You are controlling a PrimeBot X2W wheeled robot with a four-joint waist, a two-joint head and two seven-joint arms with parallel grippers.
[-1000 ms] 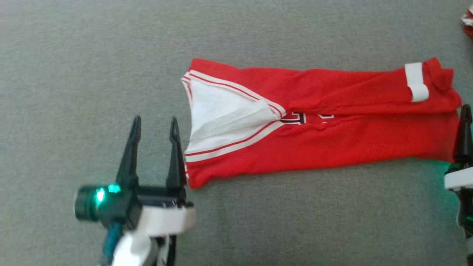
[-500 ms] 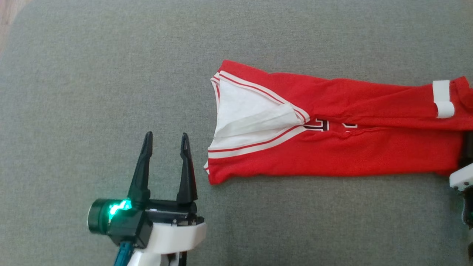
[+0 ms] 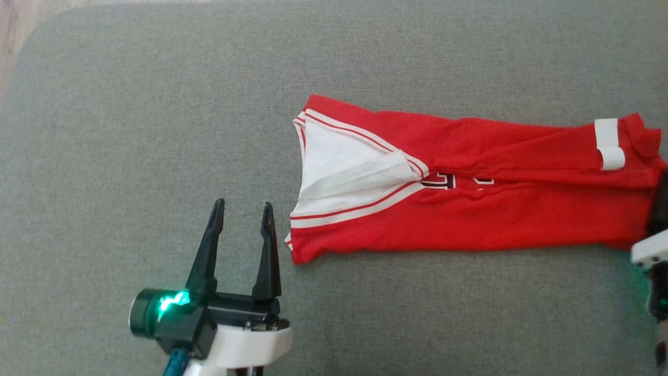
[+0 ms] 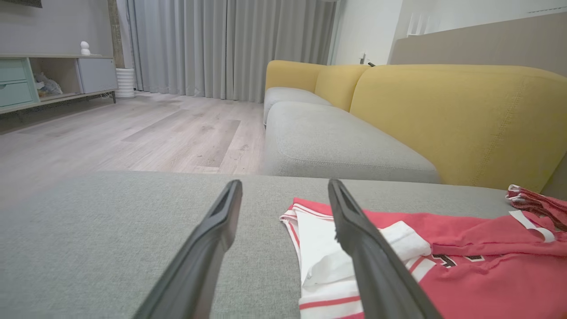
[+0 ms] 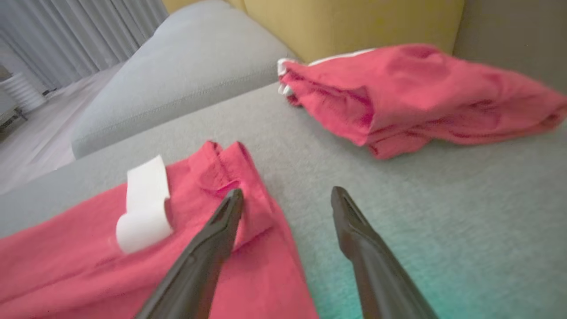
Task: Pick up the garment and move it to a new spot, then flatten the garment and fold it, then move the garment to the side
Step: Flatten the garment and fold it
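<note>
One garment [image 3: 496,219], one red bundle [image 5: 412,88], left claw [image 3: 243,203], right claw [image 5: 287,192]

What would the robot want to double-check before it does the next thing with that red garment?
1. Left gripper open and empty: ok.
2. Right gripper open and empty: ok.
3. Red garment lies folded in a long strip on the grey cushion: ok.
4. Left gripper lined up over the garment's end: not ok, it sits beside the cloth.
5. Right gripper touching the cloth: cannot tell.
6. Second red garment lies apart, out of the way: ok.
</note>
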